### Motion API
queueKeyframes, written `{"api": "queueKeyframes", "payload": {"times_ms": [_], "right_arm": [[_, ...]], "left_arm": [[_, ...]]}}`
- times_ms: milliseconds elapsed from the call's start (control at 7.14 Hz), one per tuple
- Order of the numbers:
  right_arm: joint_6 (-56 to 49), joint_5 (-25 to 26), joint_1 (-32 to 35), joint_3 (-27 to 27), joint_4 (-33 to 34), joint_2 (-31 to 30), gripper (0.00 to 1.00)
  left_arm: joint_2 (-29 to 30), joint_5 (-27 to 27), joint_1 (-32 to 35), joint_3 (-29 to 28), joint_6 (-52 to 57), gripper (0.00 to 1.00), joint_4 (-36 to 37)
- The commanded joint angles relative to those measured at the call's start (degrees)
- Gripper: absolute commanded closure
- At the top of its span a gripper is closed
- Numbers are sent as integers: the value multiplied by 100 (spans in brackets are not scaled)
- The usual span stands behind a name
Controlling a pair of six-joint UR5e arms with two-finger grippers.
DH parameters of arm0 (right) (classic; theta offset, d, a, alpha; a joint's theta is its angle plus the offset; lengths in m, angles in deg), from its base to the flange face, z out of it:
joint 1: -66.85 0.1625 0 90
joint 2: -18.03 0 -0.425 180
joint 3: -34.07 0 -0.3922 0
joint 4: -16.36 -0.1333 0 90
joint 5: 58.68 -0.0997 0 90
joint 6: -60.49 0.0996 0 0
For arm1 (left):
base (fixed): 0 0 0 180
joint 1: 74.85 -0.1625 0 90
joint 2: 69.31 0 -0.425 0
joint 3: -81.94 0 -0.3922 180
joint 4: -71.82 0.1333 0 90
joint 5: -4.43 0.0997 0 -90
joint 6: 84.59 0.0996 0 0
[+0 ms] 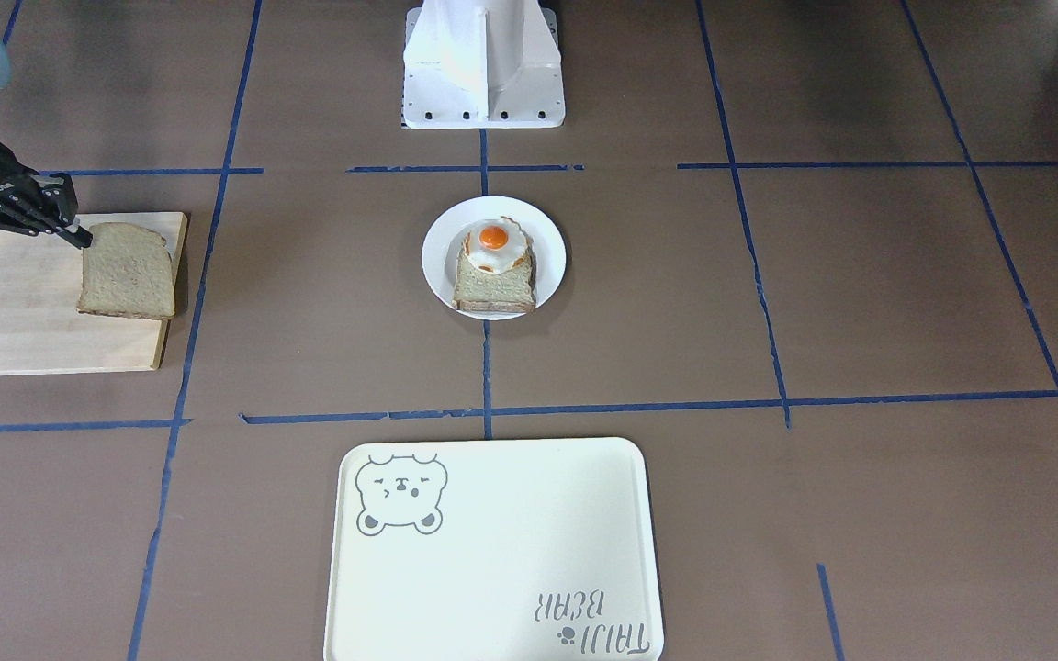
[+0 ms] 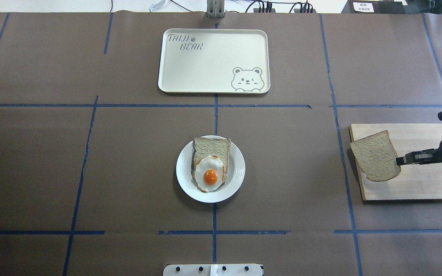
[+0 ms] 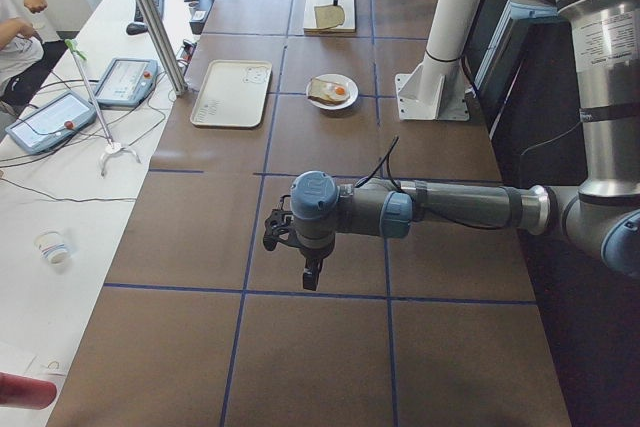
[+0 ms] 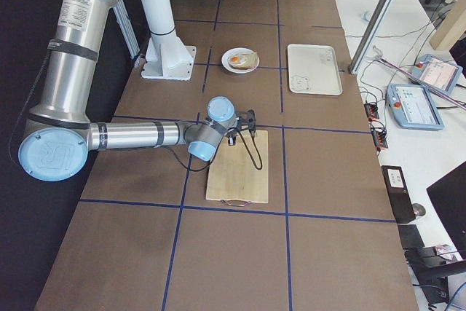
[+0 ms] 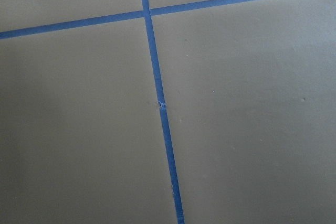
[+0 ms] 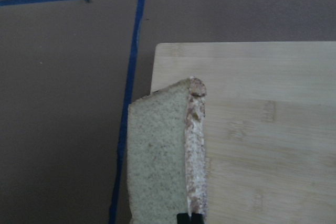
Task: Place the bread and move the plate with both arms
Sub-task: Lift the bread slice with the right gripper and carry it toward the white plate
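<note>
The bread [image 2: 376,155] is a tan speckled slice, pinched at one crust edge by my right gripper [image 2: 398,161]. It hangs tilted just above the wooden board [image 2: 416,184], over the board's end nearest the plate. The front view shows the same grip [image 1: 84,241] on the bread [image 1: 128,271]. The right wrist view shows the slice's flat face and a crust edge. The white plate [image 2: 237,180] sits mid-table with a paler slice and fried egg [image 2: 210,174] on it. My left gripper [image 3: 310,272] hovers over bare table far from the plate; it is open.
A cream tray with a bear drawing [image 2: 213,61] lies beyond the plate on the far side of the table. The white robot base [image 1: 483,64] stands behind the plate. Blue tape lines cross the brown table.
</note>
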Motion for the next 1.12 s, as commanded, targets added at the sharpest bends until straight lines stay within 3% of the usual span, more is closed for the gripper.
{"api": "queueKeyframes", "payload": {"times_ms": [0, 561, 841, 981], "right_arm": [[469, -186, -5, -184, 28, 371, 100], [1630, -117, -400, -211, 290, 1819, 100], [2203, 451, -978, -229, 746, 2724, 100], [2553, 1038, -1407, -229, 932, 3129, 100]], "left_arm": [[3, -1, 0, -8, 0, 0, 0], [12, -1, 0, 18, 0, 0, -9], [12, -1, 0, 27, 0, 0, 0], [12, -1, 0, 27, 0, 0, -8]]}}
